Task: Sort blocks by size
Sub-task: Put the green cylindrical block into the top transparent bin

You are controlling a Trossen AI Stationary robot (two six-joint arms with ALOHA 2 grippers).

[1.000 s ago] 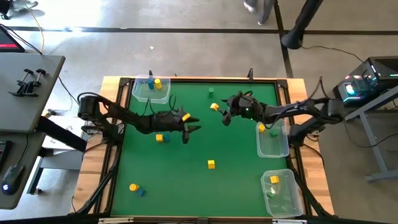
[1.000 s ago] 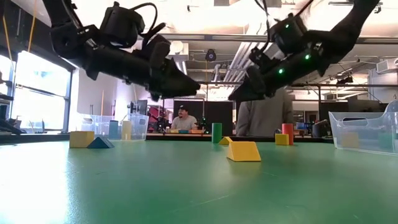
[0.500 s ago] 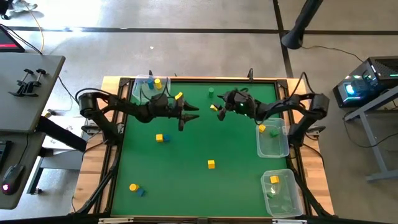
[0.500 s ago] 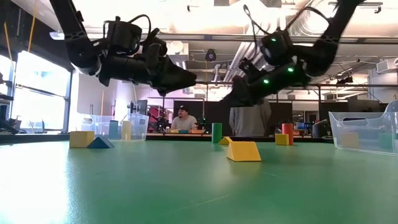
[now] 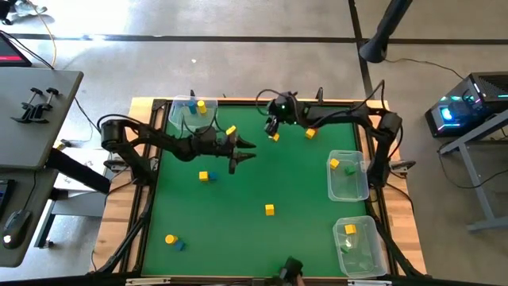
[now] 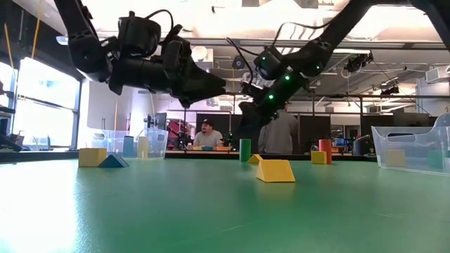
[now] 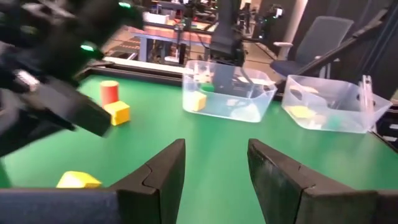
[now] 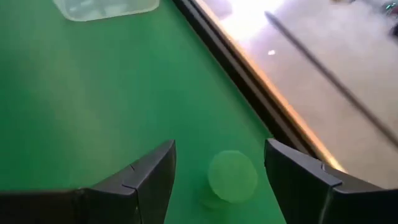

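The right gripper hangs with its fingers apart and empty, directly over a small green cylinder that stands near the far edge of the table. A second ago this gripper was nearer the table's middle, just beside a yellow block; it has since swung toward the far edge, so the green cylinder looks like its next pick. Another yellow block lies near it.

The left gripper hovers above the left-centre of the table, its fingers also apart with nothing between them; it has drifted only slightly. A yellow block lies a little nearer the front.

More blocks remain loose: a yellow one at mid-table and a yellow one with a blue one at the front left. Several already sit in the clear tubs, so sorting seems partway done.
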